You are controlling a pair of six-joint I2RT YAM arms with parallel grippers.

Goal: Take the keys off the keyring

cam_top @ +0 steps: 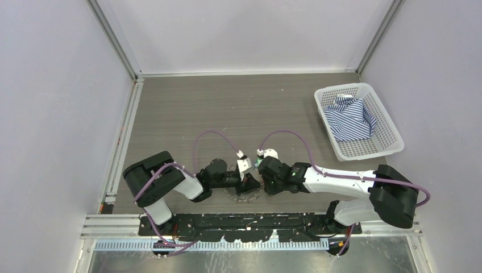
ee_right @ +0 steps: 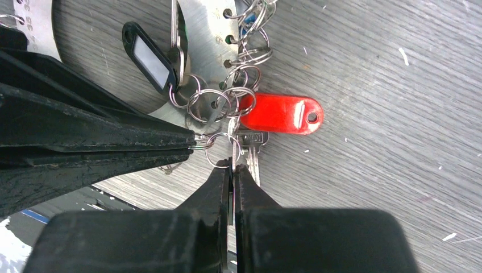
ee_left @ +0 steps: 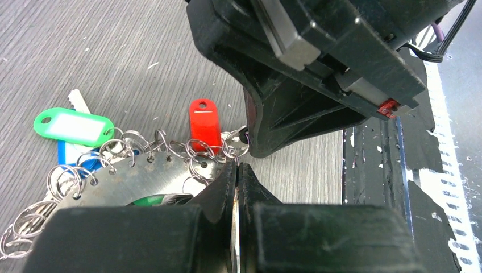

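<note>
Silvery metal lies between the two sets of jaws: the keyring [ee_left: 159, 181], a flat disc with holes along its rim, rests on the grey desk [cam_top: 227, 108] with small rings [ee_right: 209, 105] strung round its edge. The left jaws are pressed together, their tips nipping one of the small rings at the disc's rim. The right jaws, almost tip to tip with them, are also pressed shut on a thin sliver of metal in the same cluster, seemingly another ring. A red tag [ee_right: 281, 114] and a silver key [ee_right: 253, 162] lie just beyond the right jaws' tips. A green tag [ee_left: 74, 126] lies past the rim, ahead of the left jaws. The desk's near edge runs close behind both jaws, and the desk stretches ahead to the walls. A white basket [cam_top: 344, 88] stands well off, ahead and rightward.
</note>
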